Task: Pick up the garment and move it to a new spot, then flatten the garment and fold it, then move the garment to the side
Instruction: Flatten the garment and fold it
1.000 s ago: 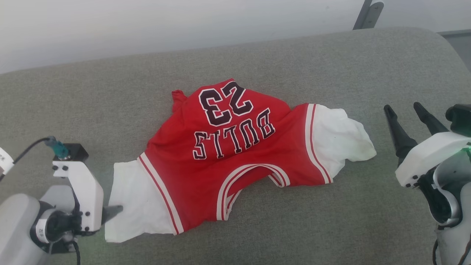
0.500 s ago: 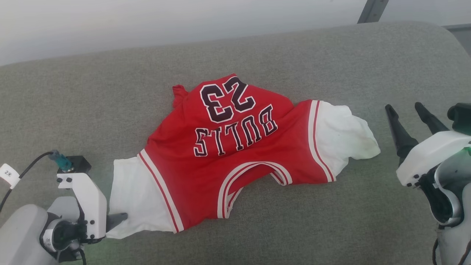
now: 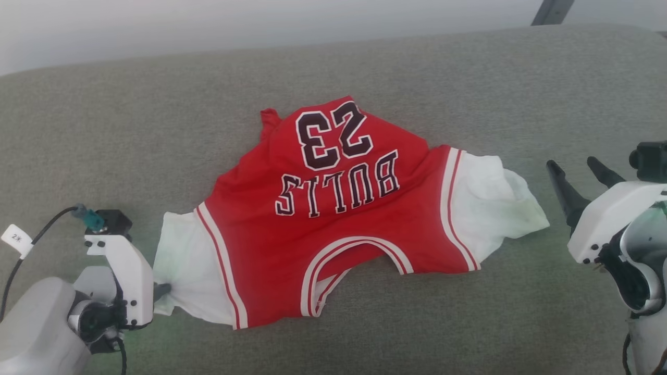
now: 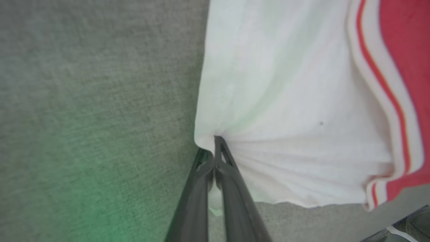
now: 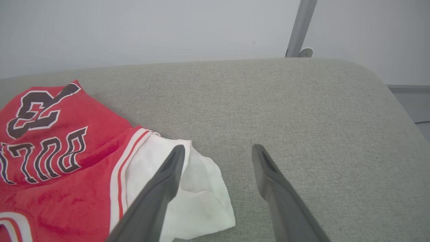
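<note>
The garment (image 3: 333, 229) is a red jersey with a dark "BULLS 23" print and white sleeves, spread print-up on the grey cushion (image 3: 156, 130). My left gripper (image 3: 162, 290) is shut on the near corner of the left white sleeve (image 4: 285, 111); the cloth bunches into creases at its closed tips (image 4: 215, 141). My right gripper (image 3: 576, 167) hangs open just right of the other white sleeve (image 3: 495, 203), apart from it. From the right wrist, its left finger (image 5: 168, 174) overlaps the sleeve (image 5: 198, 198) and the right one stands over bare cushion.
The cushion's rounded far edge meets a pale wall (image 5: 134, 30). A grey metal bar (image 5: 299, 27) rises behind the far right corner. Bare cushion lies all round the garment, widest at the far left and near right.
My left gripper closed on the left sleeve's corner, pulling the cloth into a pinch. The head camera shifted, so the whole scene slid slightly. The right gripper stayed open and moved down a little, turning slightly.
</note>
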